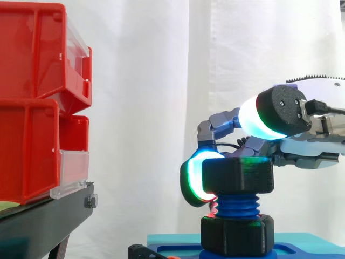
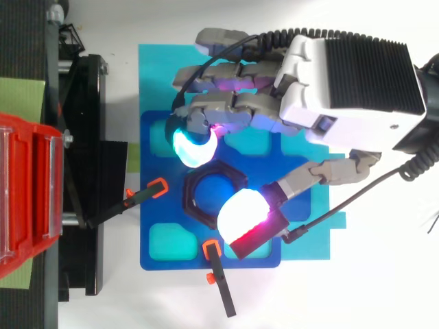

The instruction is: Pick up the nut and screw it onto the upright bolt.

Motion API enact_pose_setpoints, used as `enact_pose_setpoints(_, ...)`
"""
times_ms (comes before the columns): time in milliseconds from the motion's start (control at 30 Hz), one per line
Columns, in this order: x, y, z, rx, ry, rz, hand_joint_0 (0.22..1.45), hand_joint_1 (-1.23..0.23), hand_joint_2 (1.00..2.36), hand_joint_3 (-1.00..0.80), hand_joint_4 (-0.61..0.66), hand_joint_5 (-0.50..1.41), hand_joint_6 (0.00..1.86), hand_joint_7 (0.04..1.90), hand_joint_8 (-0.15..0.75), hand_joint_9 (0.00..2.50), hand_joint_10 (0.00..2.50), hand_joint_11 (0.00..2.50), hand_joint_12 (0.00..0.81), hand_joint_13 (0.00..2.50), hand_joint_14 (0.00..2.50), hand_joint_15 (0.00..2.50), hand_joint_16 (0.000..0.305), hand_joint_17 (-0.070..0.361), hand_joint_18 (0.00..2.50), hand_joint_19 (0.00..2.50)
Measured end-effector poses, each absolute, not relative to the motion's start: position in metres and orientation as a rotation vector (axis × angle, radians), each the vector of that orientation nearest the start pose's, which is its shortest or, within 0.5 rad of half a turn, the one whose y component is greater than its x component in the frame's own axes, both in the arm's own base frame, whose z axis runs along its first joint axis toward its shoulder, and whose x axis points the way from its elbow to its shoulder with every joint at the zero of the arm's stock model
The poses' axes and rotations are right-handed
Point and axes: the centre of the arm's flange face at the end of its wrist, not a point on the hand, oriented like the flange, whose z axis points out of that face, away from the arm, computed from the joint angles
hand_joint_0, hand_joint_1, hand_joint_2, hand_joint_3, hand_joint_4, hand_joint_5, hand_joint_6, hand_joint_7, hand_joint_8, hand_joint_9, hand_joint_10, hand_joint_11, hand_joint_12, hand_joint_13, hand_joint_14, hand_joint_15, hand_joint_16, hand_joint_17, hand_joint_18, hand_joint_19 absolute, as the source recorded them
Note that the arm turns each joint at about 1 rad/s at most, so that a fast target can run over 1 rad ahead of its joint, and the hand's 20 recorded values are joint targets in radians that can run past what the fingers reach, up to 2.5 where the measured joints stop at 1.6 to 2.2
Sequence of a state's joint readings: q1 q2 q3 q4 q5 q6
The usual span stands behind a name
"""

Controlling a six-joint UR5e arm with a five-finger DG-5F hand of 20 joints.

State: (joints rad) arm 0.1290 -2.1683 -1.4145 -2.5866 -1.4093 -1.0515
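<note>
Robot hand (image 2: 343, 89) at nut (image 1: 240, 175) atop bolt (image 1: 237, 205); second nut (image 1: 237, 234) below; clamps (image 2: 147, 194) beside; red bins (image 1: 32, 97) well apart.

Bright even light; curtain (image 1: 161, 108) near blown out; shadows faint.

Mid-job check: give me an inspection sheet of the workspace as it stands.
surface: blue plate lying on a cyan sheet.
job's things: nut sits on the thread of the upright bolt, above a second nut at the bolt's foot.
clutter: two orange-tipped clamps at the plate's edge.
hand: hand is at the upper nut; grip cannot be judged.
cables: black cables on the hand.
surroundings: red bins on a black stand; white curtain behind.
</note>
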Motion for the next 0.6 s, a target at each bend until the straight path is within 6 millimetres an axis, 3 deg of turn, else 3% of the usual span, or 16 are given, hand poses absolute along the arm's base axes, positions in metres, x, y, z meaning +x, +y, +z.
enact_pose_setpoints(200,0.716,-0.070,0.261,0.408,1.411,0.412,0.51,-0.32,1.00,-0.50,0.04,0.10,0.54,1.35,0.186,1.62,0.00,0.00,0.165,0.93,0.00,0.00,0.018,0.040,0.66,0.00)
enact_pose_setpoints(333,0.716,-0.078,0.263,0.403,1.410,0.414,0.50,-0.33,1.00,-0.50,0.03,0.10,0.54,1.35,0.214,1.87,0.00,0.11,0.127,1.18,0.00,0.00,0.013,0.029,0.87,0.12)
enact_pose_setpoints(500,0.716,-0.084,0.264,0.400,1.406,0.411,0.50,-0.33,1.00,-0.50,-0.01,0.10,0.54,1.36,0.249,1.88,0.00,0.10,0.140,1.21,0.00,0.00,0.012,0.028,0.89,0.10)
enact_pose_setpoints(533,0.716,-0.085,0.264,0.399,1.405,0.411,0.50,-0.33,1.00,-0.50,0.00,0.10,0.50,1.42,0.251,1.83,0.00,0.10,0.149,1.17,0.00,0.00,0.015,0.033,0.83,0.09)
enact_pose_setpoints(600,0.716,-0.087,0.265,0.397,1.403,0.411,0.50,-0.32,1.00,-0.50,0.05,0.07,0.50,1.33,0.249,1.69,0.00,0.10,0.182,1.07,0.00,0.00,0.018,0.041,0.72,0.07)
